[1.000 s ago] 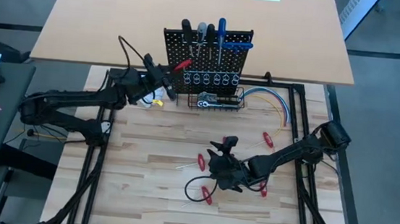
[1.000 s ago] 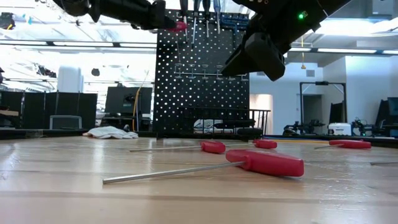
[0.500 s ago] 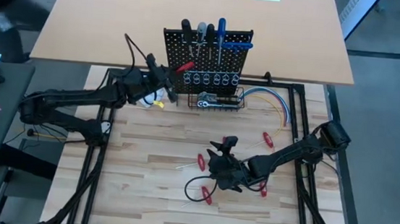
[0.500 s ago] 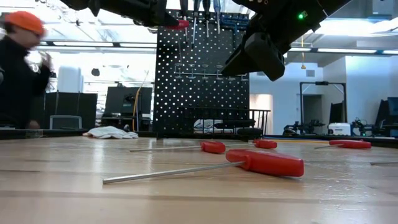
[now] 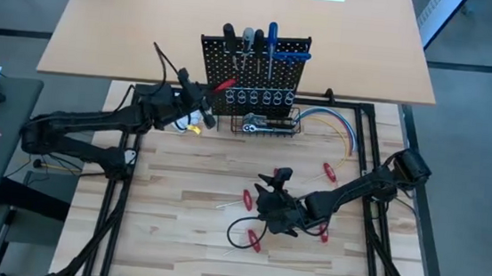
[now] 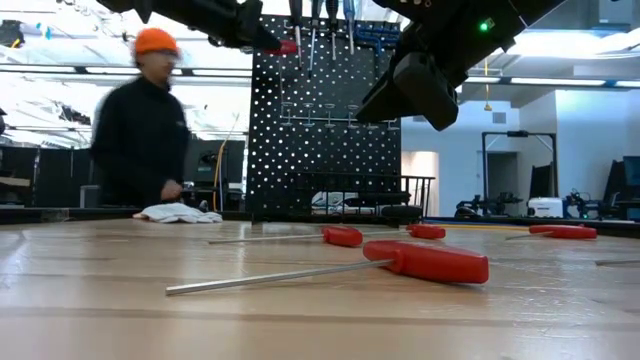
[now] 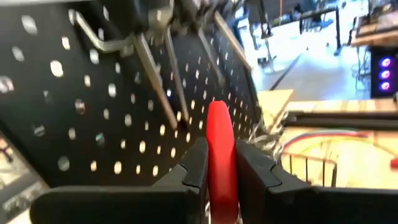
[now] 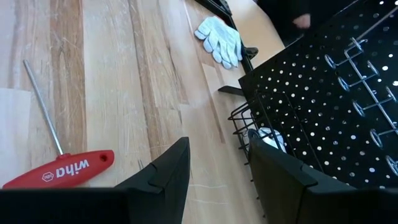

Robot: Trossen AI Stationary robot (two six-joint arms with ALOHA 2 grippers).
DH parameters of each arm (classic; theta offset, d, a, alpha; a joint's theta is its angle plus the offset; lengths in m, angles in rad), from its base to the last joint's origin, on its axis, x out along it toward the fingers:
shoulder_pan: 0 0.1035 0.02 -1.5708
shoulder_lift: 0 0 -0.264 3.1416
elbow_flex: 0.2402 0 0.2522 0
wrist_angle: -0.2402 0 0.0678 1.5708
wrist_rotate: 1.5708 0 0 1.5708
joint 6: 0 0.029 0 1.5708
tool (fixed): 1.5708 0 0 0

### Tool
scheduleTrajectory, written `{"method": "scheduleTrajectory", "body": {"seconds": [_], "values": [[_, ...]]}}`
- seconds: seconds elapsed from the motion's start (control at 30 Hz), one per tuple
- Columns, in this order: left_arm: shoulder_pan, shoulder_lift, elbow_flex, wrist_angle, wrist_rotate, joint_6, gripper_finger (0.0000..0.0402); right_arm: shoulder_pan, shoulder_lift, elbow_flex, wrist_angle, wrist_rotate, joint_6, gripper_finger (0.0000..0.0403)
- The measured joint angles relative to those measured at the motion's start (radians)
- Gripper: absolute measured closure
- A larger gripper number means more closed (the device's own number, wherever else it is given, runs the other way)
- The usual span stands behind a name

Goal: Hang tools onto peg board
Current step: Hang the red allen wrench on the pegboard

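1. The left gripper [image 7: 219, 163] has its jaws clamped on a red-handled hex key [image 7: 219, 149]; both fingers [image 7: 191, 168] press against the red handle, which sticks out past the fingertips.
2. That held tool is raised well above the table and its red tip lies right at the left part of the peg board [image 5: 253, 72], near the row of silver rings [image 5: 259, 95].
3. In the left wrist view, silver hooks [image 7: 109, 42] and the shafts of already hung screwdrivers cross the perforated panel just beyond the red handle.
4. The right gripper [image 8: 216, 167] has its jaws spread apart with nothing between them; it hovers over the middle of the table [image 5: 179, 186], above a loose red-handled tool [image 8: 59, 169] marked "wiha".
5. Black, grey and blue screwdrivers [image 5: 259, 43] hang along the top of the board, and a chrome ratchet wrench [image 5: 256, 124] lies in the wire basket [image 5: 292, 122] at its base.
6. More red tools are scattered on the wood: one [image 5: 246, 198] beside the right gripper, one [image 5: 254, 240] nearer the front edge, one [image 5: 328, 171] toward the right.
7. White gloves [image 8: 219, 38] lie left of the board, coloured cables [image 5: 332, 121] curve to its right.
8. In the low view, a blurred person in an orange cap [image 6: 143, 130] stands behind the table.
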Motion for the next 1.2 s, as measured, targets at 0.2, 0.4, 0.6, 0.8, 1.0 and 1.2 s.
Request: {"method": "scheduleTrajectory", "body": {"seconds": [0.2, 0.4, 0.6, 0.8, 1.0, 1.2], "values": [[0.037, 0.027, 0.000, -0.026, 0.014, -0.048, 0.0361, 0.000, 0.000, 0.000, 0.001, 0.000, 0.000, 0.0235], [0.099, 0.091, 0.000, -0.026, 0.091, -0.114, 0.0361, -0.011, 0.000, 0.000, 0.001, -0.001, 0.000, 0.0235], [0.130, 0.131, 0.000, -0.030, 0.104, -0.165, 0.0344, -0.014, 0.000, 0.000, 0.001, -0.003, 0.007, 0.0235], [0.132, 0.101, 0.000, -0.079, 0.098, -0.128, 0.0257, -0.016, 0.000, 0.000, -0.033, -0.016, 0.072, 0.0235], [0.122, -0.007, 0.000, -0.245, 0.095, -0.106, 0.0196, -0.090, -0.016, -0.001, -0.257, -0.301, 0.315, 0.0234], [0.010, -0.120, 0.000, -0.492, 0.081, 0.015, 0.0189, -0.191, -0.016, -0.032, -0.378, -0.461, 0.549, 0.0194]]}}
